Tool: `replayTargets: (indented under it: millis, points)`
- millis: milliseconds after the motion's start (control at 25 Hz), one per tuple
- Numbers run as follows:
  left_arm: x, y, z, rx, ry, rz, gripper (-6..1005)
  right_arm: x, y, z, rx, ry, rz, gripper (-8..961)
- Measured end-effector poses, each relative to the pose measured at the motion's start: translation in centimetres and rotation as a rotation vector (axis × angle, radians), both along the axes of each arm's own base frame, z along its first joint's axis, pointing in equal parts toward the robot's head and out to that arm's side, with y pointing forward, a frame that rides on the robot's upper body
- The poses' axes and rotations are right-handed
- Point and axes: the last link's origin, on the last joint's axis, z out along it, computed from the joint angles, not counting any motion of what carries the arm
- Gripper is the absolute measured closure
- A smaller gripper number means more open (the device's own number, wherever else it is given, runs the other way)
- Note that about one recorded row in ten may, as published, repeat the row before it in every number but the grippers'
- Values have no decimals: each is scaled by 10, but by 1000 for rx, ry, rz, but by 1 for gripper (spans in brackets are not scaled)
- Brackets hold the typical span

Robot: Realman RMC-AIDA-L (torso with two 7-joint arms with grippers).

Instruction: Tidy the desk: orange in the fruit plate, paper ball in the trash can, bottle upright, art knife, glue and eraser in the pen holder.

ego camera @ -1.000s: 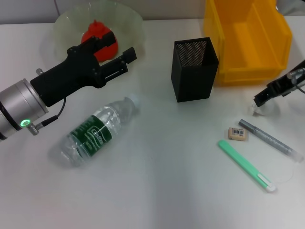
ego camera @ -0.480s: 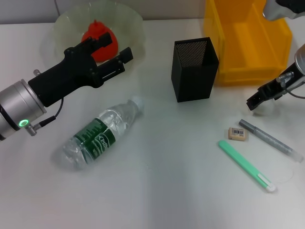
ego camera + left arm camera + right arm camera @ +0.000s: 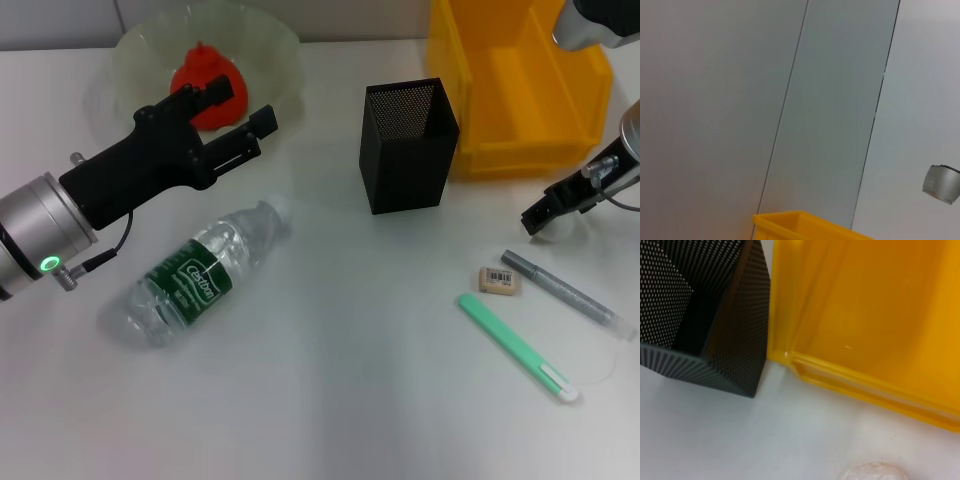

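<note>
The orange [image 3: 203,72] lies in the pale-green fruit plate [image 3: 270,45] at the back left. My left gripper [image 3: 240,105] hovers open and empty just in front of the plate's rim, above the desk. The bottle [image 3: 198,277] lies on its side below that arm, cap toward the pen holder [image 3: 405,145]. My right gripper [image 3: 541,217] is low over the paper ball [image 3: 562,228], which it partly hides; the paper ball [image 3: 872,472] also shows beside the trash can [image 3: 865,315]. The eraser [image 3: 498,281], grey glue pen [image 3: 566,293] and green art knife [image 3: 515,345] lie at the front right.
The yellow trash can [image 3: 520,80] stands at the back right, right beside the black mesh pen holder [image 3: 700,315]. A thin white thread [image 3: 600,375] curls near the art knife's end. The left wrist view shows only a wall, the trash can's rim [image 3: 805,225] and a silver part of my right arm.
My left gripper has drawn back a little from the fruit plate. The bottle has rocked and shifted slightly to the left. My right gripper has moved leftward and lower, over the paper ball.
</note>
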Motion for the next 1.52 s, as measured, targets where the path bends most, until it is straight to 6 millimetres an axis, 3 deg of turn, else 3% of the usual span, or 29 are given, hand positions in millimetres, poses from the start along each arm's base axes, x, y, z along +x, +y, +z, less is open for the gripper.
replayTargets:
  millis: [440, 640, 840, 1000, 1280, 1520]
  points:
    - [-3, -3, -1, -8, -5, 13, 226, 2, 0, -2, 2, 0, -2, 302]
    - [-4, -4, 0, -7, -7, 14, 226, -2, 1, -1, 8, 11, 7, 400]
    - [-3, -4, 0, -6, -10, 12, 226, -23, -3, 8, 8, 106, 66, 497]
    - [-3, -4, 0, -5, -12, 11, 226, -45, -2, 25, 60, 179, 167, 498]
    - [-3, -4, 1, -2, -14, 14, 227, -71, 24, 50, 271, 186, 338, 479]
    - [-3, -4, 0, -3, -18, 16, 227, -76, 48, 47, 366, 193, 393, 454]
